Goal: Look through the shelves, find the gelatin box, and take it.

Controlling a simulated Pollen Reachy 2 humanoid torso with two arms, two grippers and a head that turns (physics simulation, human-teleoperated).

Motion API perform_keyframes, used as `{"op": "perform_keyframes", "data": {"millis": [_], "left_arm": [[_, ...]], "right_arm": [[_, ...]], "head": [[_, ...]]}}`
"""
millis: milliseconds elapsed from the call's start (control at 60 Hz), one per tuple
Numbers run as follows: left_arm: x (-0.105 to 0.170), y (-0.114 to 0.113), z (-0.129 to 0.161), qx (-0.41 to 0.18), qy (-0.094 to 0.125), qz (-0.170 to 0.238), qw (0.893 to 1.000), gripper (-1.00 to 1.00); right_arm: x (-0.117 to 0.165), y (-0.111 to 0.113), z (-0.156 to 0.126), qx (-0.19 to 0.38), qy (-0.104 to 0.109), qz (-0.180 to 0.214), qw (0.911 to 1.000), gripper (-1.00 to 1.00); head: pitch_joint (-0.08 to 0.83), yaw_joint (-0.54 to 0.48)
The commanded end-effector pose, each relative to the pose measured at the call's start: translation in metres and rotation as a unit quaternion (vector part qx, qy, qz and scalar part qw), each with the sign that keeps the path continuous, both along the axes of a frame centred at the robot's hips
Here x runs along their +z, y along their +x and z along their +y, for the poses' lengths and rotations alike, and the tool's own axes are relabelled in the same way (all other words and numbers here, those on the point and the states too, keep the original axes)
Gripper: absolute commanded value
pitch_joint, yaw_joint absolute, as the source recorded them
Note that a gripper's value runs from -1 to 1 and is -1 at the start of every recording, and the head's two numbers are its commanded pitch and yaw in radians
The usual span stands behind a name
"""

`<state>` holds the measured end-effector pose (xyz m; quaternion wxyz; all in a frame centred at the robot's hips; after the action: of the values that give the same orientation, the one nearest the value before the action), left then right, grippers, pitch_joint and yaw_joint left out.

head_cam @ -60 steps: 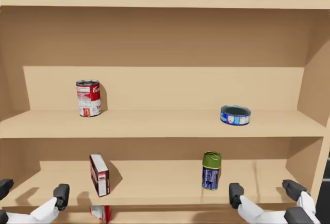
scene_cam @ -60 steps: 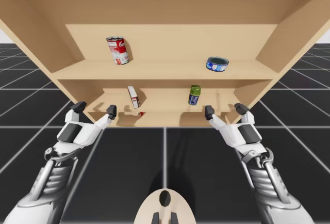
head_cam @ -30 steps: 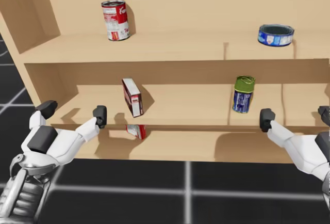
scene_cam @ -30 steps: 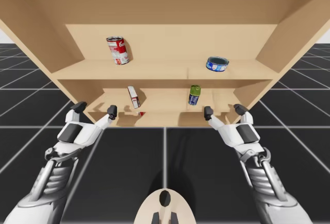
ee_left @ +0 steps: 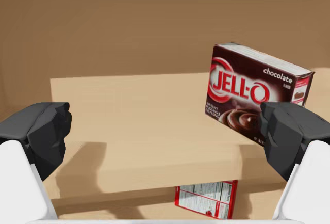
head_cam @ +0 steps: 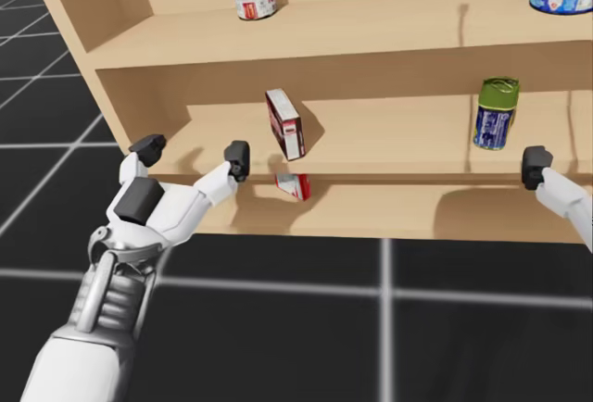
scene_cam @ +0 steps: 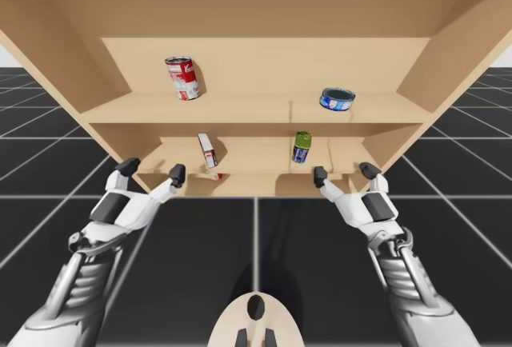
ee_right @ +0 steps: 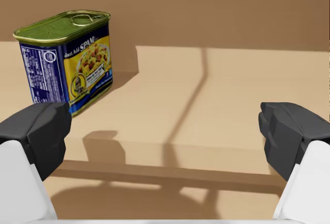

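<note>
Progress: the search is looking close to complete, and the taking is not yet begun. Both pincers are standing open and holding nothing.

The left pincer (ee_left: 165, 131) is hovering at the front of the light wooden shelf unit (scene_cam: 64, 35). It is facing the board that is carrying a dark brown rectangular cardboard carton (ee_left: 255, 97). That carton is standing on end, slightly tilted, ahead of the left pincer and clear of both fingers.

A red rectangular cardboard carton (ee_left: 206, 198) is lying on the board directly below the brown carton, partly hidden behind the shelf lip. Which of the two is the gelatin box can be settled. The red one is the gelatin box, since the brown carton's face is picturing a dark pudding. Approach and grip are both remaining.

Surroundings: the right pincer (ee_right: 165, 131) is hovering well to the right of the brown carton, level with the same board and near a blue rectangular tin with a green lid (ee_right: 67, 61). On the board above the brown carton, a red-and-white cylindrical can (scene_cam: 183, 77) is standing almost overhead, and a flat round blue tin (scene_cam: 337, 98) is sitting far to the right.

Obstruction: the shelf lip is screening the red carton, and the brown carton is standing just above the likely line of reach.
</note>
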<state>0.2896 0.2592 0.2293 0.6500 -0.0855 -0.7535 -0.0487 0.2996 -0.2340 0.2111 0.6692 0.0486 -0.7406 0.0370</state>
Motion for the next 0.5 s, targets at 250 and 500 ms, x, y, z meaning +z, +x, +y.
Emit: {"op": "perform_keyframes", "data": {"millis": [250, 500], "left_arm": [[0.011, -0.046, -0.033, -0.032, -0.024, 0.055, 0.998, -1.00], [-0.034, -0.056, -0.049, -0.036, -0.058, 0.095, 0.993, -1.00]], "right_arm": [[-0.003, 0.001, 0.001, -0.009, -0.001, 0.001, 1.0000, -1.00], [-0.003, 0.001, 0.000, -0.014, -0.003, -0.003, 0.9999, -1.00]], "head": [[0.565, 0.21], [0.570, 0.21]]}}
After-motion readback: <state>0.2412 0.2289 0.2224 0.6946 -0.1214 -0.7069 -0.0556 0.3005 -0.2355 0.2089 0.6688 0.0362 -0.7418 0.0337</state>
